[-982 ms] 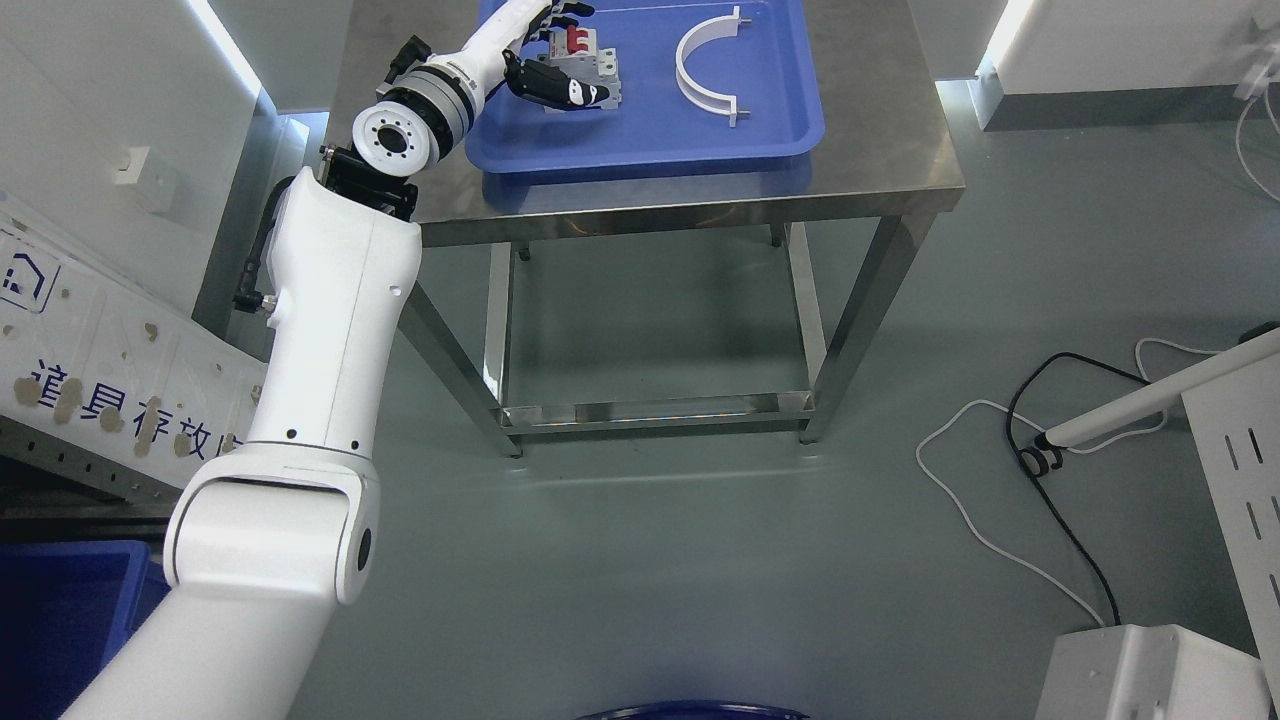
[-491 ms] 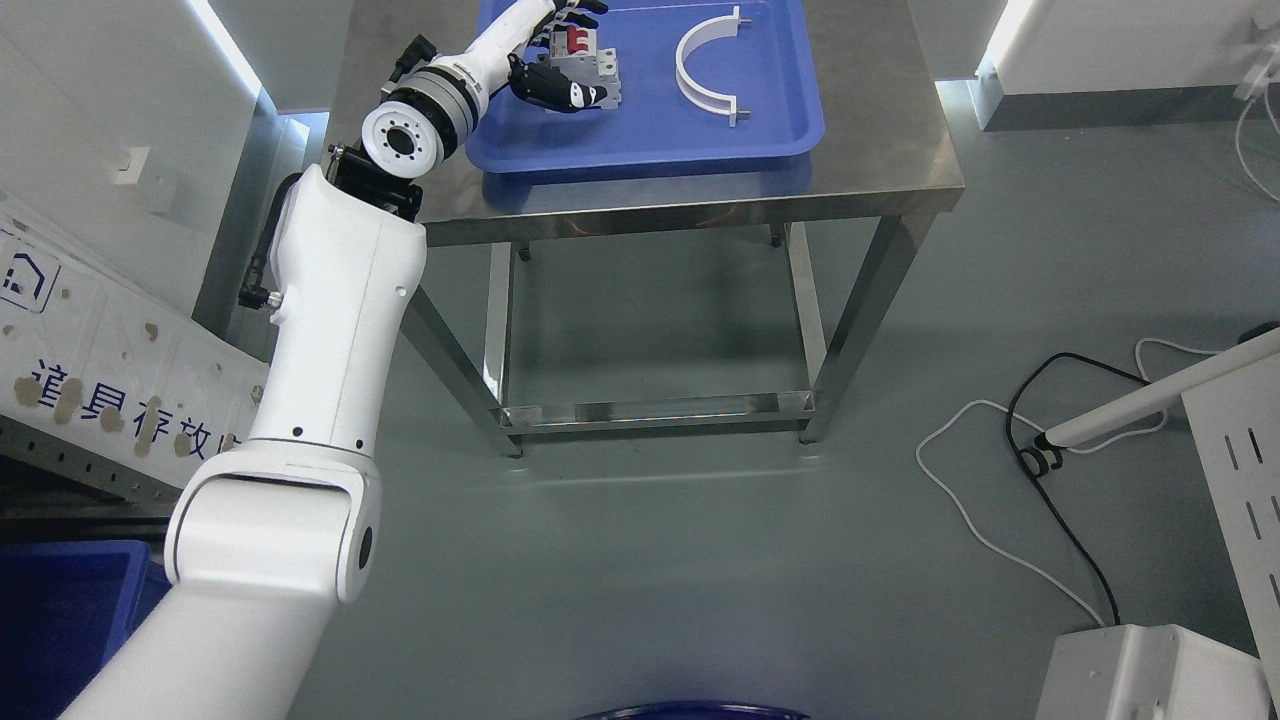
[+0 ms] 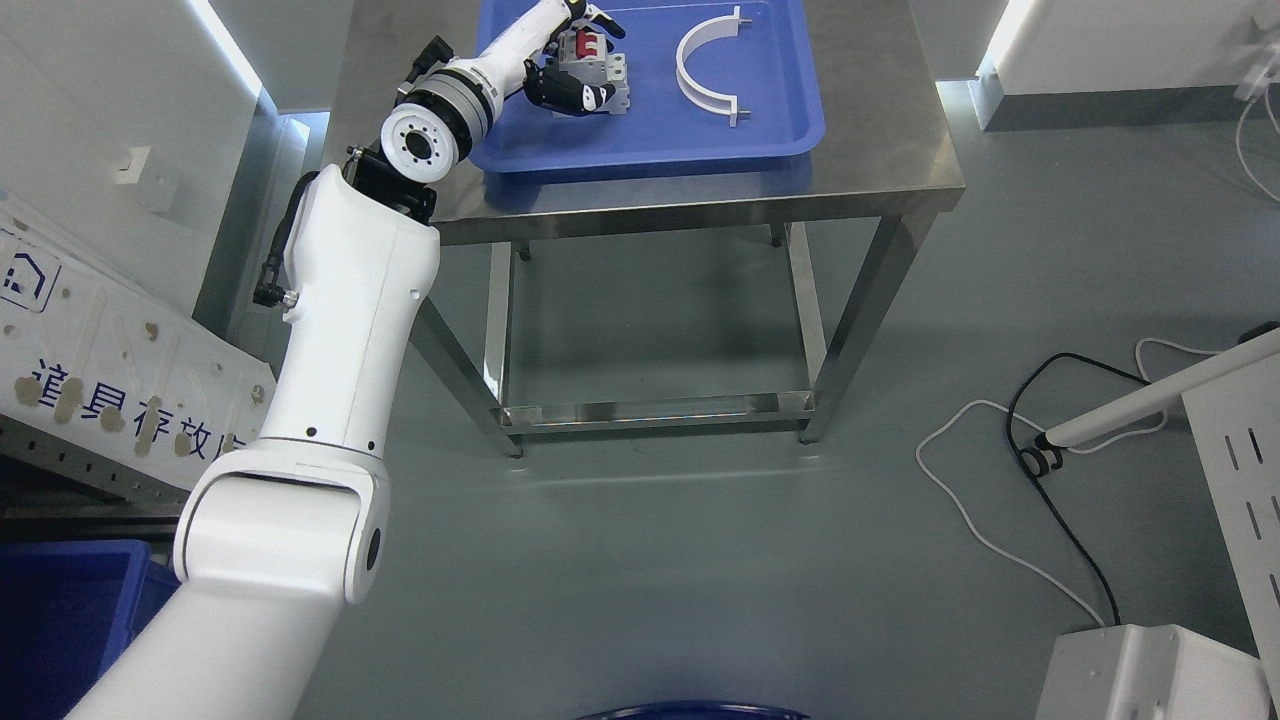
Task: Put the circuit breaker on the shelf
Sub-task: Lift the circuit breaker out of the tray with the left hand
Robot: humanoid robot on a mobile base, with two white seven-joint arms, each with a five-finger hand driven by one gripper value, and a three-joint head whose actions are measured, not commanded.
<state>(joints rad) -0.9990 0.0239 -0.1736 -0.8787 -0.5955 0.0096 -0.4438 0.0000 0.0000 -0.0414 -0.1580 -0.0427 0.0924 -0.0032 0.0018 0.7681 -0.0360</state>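
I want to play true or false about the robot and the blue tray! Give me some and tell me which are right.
1. The left hand is wrapped around the circuit breaker. True.
2. The white curved piece lies on the floor. False: it lies in the blue tray.
3. The tray sits on a metal table. True.
4. The breaker has green switches. False: they are red.
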